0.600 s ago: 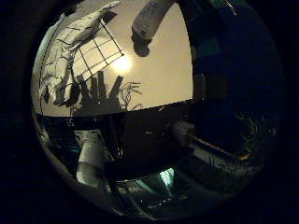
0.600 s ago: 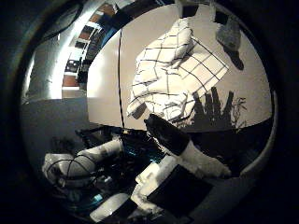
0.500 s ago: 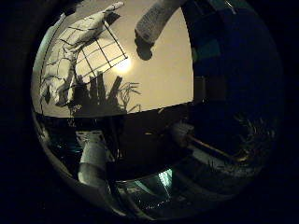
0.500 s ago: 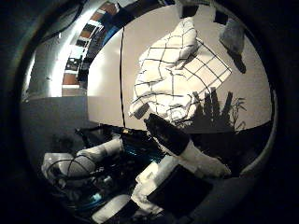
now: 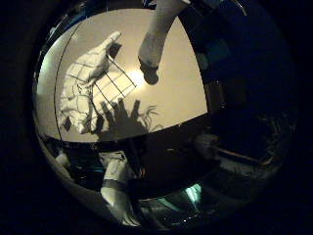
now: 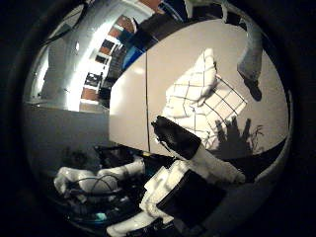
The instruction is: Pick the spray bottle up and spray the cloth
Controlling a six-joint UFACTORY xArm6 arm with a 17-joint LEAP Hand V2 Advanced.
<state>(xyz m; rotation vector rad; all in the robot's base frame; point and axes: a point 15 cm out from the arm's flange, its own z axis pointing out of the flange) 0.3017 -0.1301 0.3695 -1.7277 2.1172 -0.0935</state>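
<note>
Thumb side palm view: pale flat bench (image 6: 177,74) well below the palm, carrying a crumpled white cloth with dark grid lines (image 6: 200,98). White spray bottle (image 5: 155,34) standing just beyond the cloth, apart from the white-and-black hand (image 6: 197,158), fingers relaxed, grasping nothing.

A pale table (image 6: 129,113) with a dark seam across its top fills much of the scene, a bright patch of glare (image 5: 137,77) on it. Beyond its far edge stand a light wall (image 6: 54,74) and red-brown brick panels (image 6: 121,24). Elsewhere the room is dark.
</note>
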